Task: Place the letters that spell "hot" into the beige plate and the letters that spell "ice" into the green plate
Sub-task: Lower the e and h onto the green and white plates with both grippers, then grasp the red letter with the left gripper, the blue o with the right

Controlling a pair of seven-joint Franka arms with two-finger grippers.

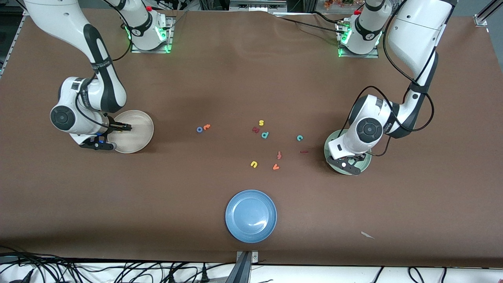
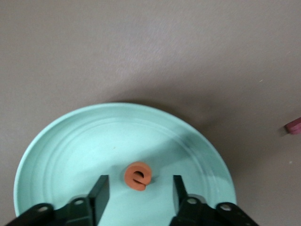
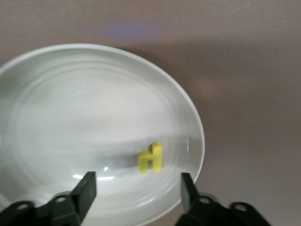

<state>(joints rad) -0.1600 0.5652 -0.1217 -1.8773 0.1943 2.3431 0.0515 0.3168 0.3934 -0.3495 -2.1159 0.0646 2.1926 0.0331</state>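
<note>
The orange e lies flat in the green plate, loose between the open fingers of my left gripper, which hangs just over that plate. The yellow h lies in the beige plate, and my right gripper is open just above it, over the plate. Out on the table are the blue o with the orange t beside it, the teal c and the dark red i.
Other letters lie mid-table: a yellow s, a teal p, a red-orange f, a yellow u and an orange v. A blue plate sits nearest the front camera.
</note>
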